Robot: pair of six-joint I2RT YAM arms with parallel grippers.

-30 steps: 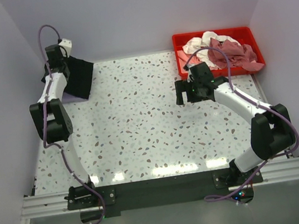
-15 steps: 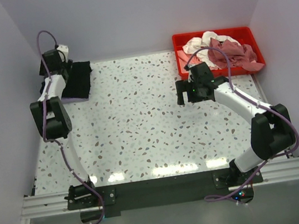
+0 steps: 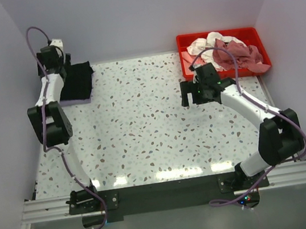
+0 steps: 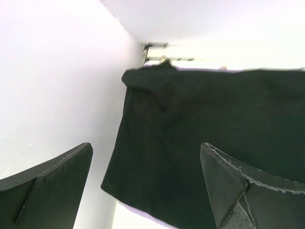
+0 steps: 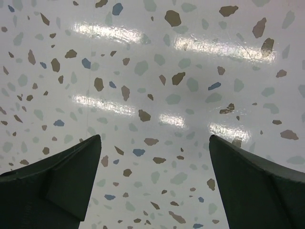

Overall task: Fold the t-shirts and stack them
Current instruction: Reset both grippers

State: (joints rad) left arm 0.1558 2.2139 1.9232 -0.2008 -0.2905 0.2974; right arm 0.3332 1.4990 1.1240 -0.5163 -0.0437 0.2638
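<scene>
So, big black soft cloth t-shirt [image 3: 78, 82] [image 4: 190, 133]: folded into a flat block, lying in the far left corner of the surface, right by the left wall; smooth on top, with one small bump at a far corner.
Lavender soft cloth t-shirt [image 3: 76, 102]: lying under the black one, with only a thin pale edge peeking out on the near side.
Left fingers [image 4: 47, 191]: spread wide apart, holding nothing, hanging well above the black t-shirt, with dark cloth showing in the gap.
Left arm [image 3: 48, 107]: stretched out to the far left corner.
Right fingers [image 5: 62, 186]: spread wide apart too, holding nothing, hanging over a bare bit of the surface.
Right arm [image 3: 243, 104]: bent, reaching in toward the middle, with its fingers near the tray's near left corner but not over it.
Red plastic tray [image 3: 216, 33]: sitting in the far right corner of the surface.
White cloth t-shirt [image 3: 200, 46]: crumpled in the left part of the tray.
Dusty-rose cloth t-shirt [image 3: 239, 52]: crumpled beside the white one, touching it, draped over the tray's near right rim.
White speckled surface [image 3: 142, 122] [image 5: 167, 95]: shiny, with bright streaks of lamp light.
</scene>
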